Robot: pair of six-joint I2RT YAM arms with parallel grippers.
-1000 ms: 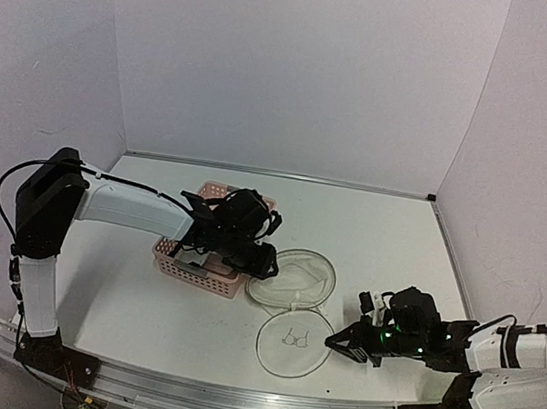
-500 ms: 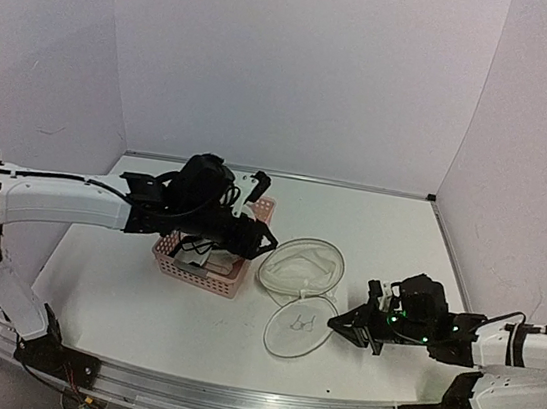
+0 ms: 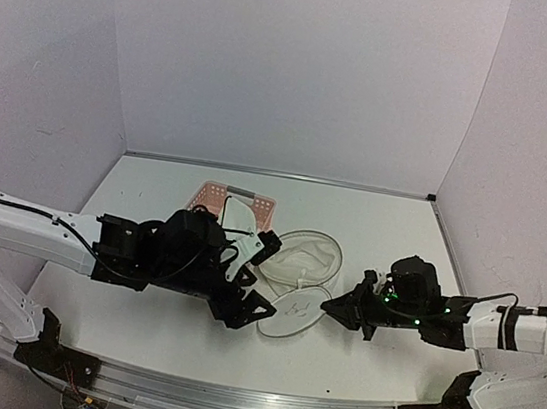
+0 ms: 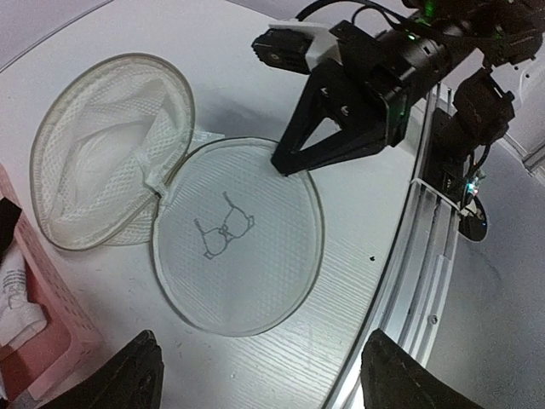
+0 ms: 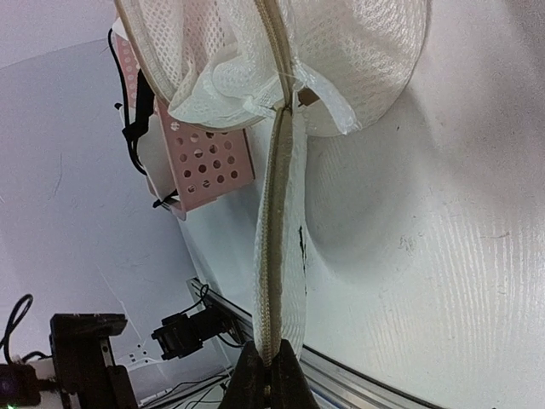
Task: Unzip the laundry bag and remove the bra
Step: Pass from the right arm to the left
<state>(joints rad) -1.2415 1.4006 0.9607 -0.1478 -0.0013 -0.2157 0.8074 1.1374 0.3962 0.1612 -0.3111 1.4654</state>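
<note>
The laundry bag lies unzipped on the table as two joined mesh discs: the deep half and the flat lid with its black bra drawing. My right gripper is shut on the lid's zipper rim, holding that edge up. My left gripper hovers just left of the lid, open and holding nothing, its fingertips wide apart above bare table. A white fabric that looks like the bra lies in the pink basket.
The pink slotted basket stands behind my left arm, close to the bag's deep half. The metal rail along the near table edge runs in front of the lid. White walls close in the table on three sides.
My left gripper left the pink basket, swung toward the near edge beside the lid, and opened; the white fabric stayed in the basket. My right gripper moved away from the near edge with the lid rim.
</note>
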